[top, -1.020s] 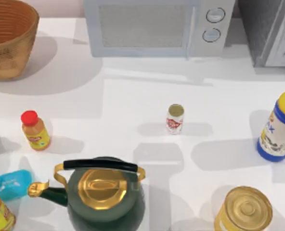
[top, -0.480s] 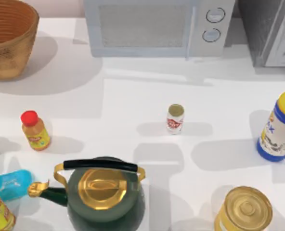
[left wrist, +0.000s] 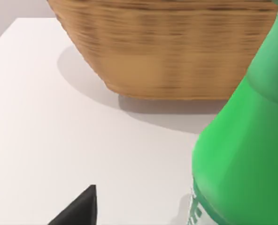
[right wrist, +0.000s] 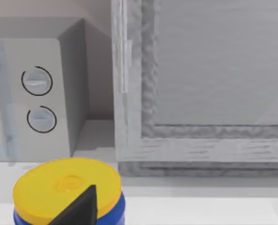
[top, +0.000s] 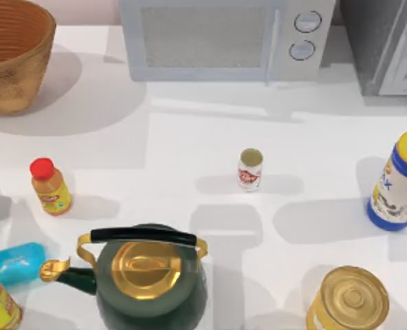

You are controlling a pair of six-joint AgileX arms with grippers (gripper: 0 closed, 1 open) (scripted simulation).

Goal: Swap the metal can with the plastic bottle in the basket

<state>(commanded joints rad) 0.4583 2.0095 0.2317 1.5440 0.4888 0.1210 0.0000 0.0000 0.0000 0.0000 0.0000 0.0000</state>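
Top view first: the basket [top: 11,55] sits at the far left corner of the table [top: 190,151], and as far as I can see into it there's just the ribbed orange-brown inside. The little metal can [top: 249,169] stands upright mid-table, well apart from everything, white with a red label I can't read. A small orange bottle [top: 50,187] with a red cap and yellow label stands at the left. Nearest the camera there's a dark green kettle [top: 148,278] with a gold lid, and a blue soap-like bar [top: 14,262] beside its spout. At the right stands a white-and-blue canister [top: 399,182] with a yellow lid, blue lettering ending in "X". A gold-topped yellow tin [top: 348,300] stands near the front right. The microwave [top: 224,38] is at the back.

Left wrist view: a green plastic bottle [left wrist: 244,140] up close, with the basket's outer wall right behind it. One dark fingertip [left wrist: 80,208] of the left gripper shows; can't tell how its jaws stand.

Right wrist view: the yellow-lidded canister, microwave dials, a grey cabinet [right wrist: 200,79]. One dark fingertip [right wrist: 80,208] of the right gripper shows, same deal, can't tell.
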